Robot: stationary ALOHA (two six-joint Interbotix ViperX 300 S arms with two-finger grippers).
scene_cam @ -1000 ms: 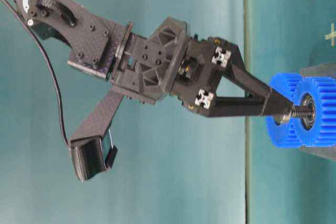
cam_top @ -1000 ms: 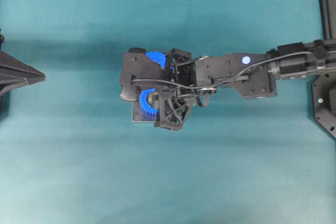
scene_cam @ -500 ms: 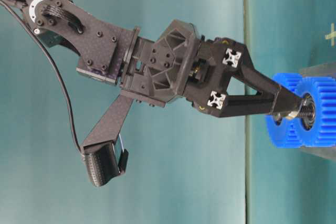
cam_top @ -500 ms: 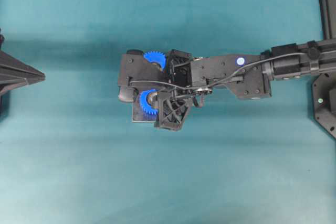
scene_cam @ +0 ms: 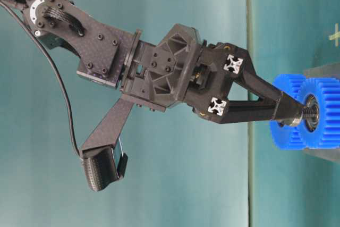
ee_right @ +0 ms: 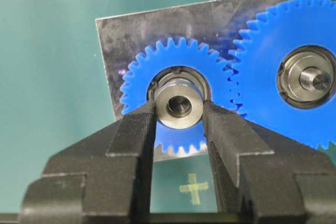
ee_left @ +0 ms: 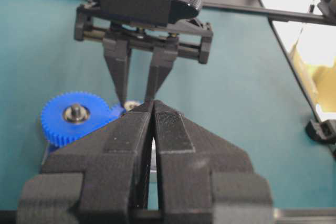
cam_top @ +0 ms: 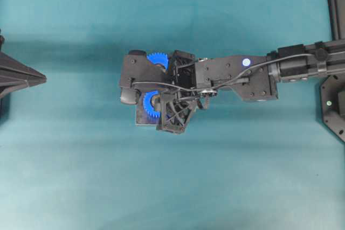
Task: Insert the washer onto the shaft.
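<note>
Fingers (ee_right: pixel 135 129) pinch washer (ee_right: pixel 179 105) — no legible writing.

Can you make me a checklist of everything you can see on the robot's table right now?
Surface: teal table, bare apart from the plate; a small taped cross near the plate.
Job's things: washer held over the shaft of the smaller gear; a bigger gear meshes beside it; both sit on a grey plate.
Clutter: nothing seen.
Grippers: right gripper pinches the washer between its fingers; left gripper is shut, holding nothing, back from the gears.
Cables: a black cable loops along the right arm.
Surroundings: black frame at the table's edge.
</note>
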